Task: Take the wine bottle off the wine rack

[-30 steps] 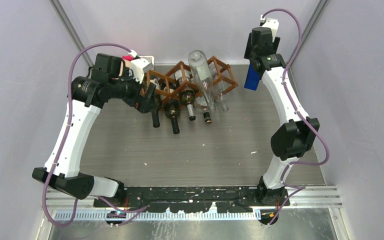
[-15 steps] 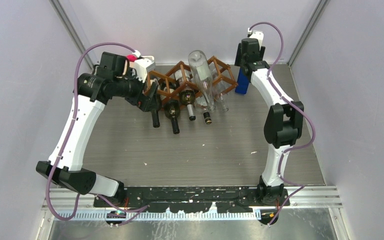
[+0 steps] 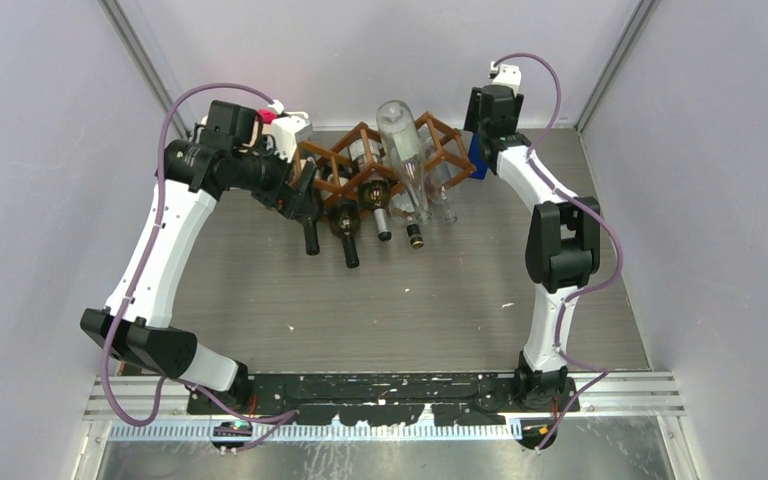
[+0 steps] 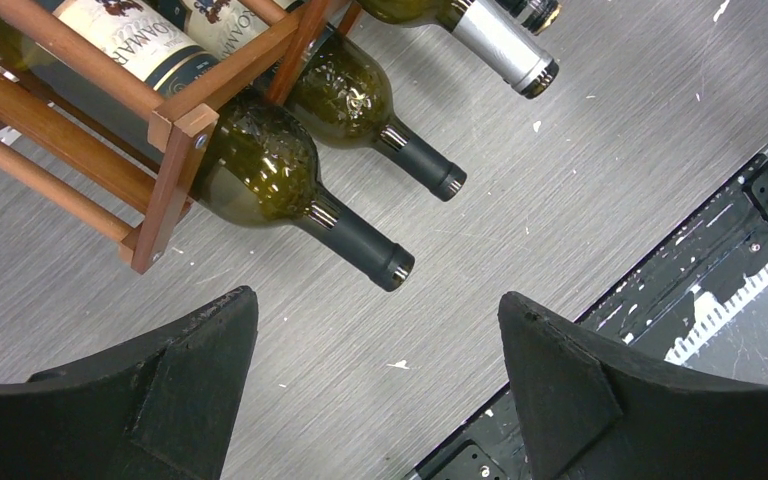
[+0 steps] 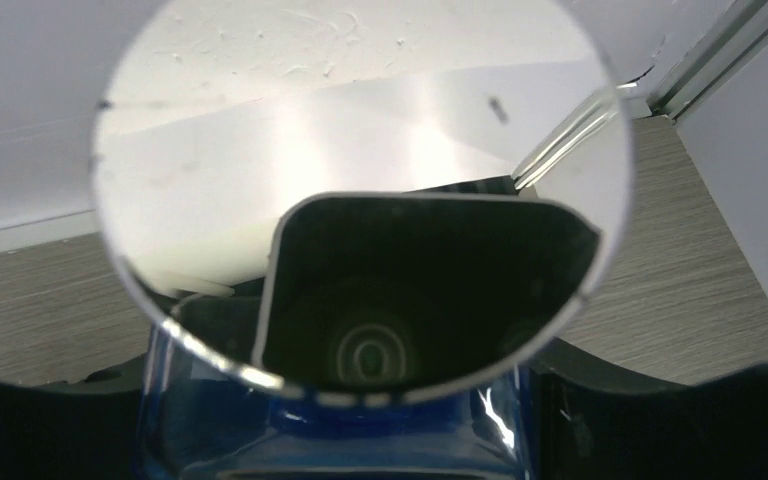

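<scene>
Looks about halfway. The right claw [image 5: 360, 410] is pinching the blue bottle [image 5: 200, 420] at the wine rack's [image 3: 360, 165] right end, but I can't tell if it's clear of it. The left claw [image 4: 380, 380] is spread wide and empty by the rack's left end, near the green bottles [image 4: 260, 170].

Pale lilac walls [image 3: 50, 170] enclose a grey wood-grain table [image 3: 410, 320].

Wine bottle [image 4: 260, 175] in brown wine rack [image 4: 182, 125]
</scene>
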Tool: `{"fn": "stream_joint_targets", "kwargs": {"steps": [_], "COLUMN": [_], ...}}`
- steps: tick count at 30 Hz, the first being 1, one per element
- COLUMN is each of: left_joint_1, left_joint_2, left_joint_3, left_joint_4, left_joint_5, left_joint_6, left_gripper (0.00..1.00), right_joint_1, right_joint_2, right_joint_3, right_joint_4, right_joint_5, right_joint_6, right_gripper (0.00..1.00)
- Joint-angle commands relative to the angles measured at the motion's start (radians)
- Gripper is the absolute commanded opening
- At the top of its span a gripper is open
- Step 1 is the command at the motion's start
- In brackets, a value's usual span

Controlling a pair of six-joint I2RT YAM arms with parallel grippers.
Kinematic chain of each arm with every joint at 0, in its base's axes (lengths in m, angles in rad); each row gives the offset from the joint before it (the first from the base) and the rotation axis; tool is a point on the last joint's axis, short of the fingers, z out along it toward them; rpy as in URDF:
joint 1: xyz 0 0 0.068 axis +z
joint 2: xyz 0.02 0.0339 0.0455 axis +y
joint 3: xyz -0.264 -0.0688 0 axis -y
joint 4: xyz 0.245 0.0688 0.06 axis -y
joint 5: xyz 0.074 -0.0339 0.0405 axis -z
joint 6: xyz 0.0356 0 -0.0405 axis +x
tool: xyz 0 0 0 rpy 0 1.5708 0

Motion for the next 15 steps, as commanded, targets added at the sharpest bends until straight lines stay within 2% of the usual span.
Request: {"fn": "stream_joint_targets", "kwargs": {"steps": [1,2,3,6,8,12,13,15], "left_joint_1": [0.012,0.014,0.015,0.026,0.037,0.057,0.062,0.068], "left_joint_2": [0.000,0.000,0.001,0.013,0.026,0.074,0.083,0.106], "left_joint_3": [0.034,0.034,0.032,0.030,0.032,0.043,0.042,0.046], "left_joint_4": [0.040,0.043,0.045,0.058,0.070,0.086,0.093,0.102], "left_joint_5": [0.004,0.002,0.000,-0.012,-0.020,-0.009,-0.009,-0.008], "left_joint_6": [0.013,0.013,0.010,-0.002,-0.014,-0.008,0.007,0.033], "left_gripper": [0.89,0.90,0.90,0.91,0.92,0.91,0.89,0.86], "right_joint_1": [-0.009,-0.009,-0.009,-0.008,-0.008,-0.009,-0.009,-0.007], "right_joint_2": [-0.086,-0.086,-0.088,-0.097,-0.109,-0.150,-0.161,-0.189], "right_joint_3": [0.016,0.017,0.022,0.041,0.053,0.051,0.051,0.045], "right_joint_4": [0.176,0.163,0.148,0.093,0.057,0.015,-0.011,-0.049], "right_joint_5": [-0.018,-0.022,-0.023,-0.046,-0.052,-0.061,-0.067,-0.084], "right_joint_6": [-0.006,-0.004,-0.001,0.008,0.019,0.049,0.056,0.066], "right_gripper": [0.01,0.04,0.12,0.52,0.73,0.96,0.99,1.00]}}
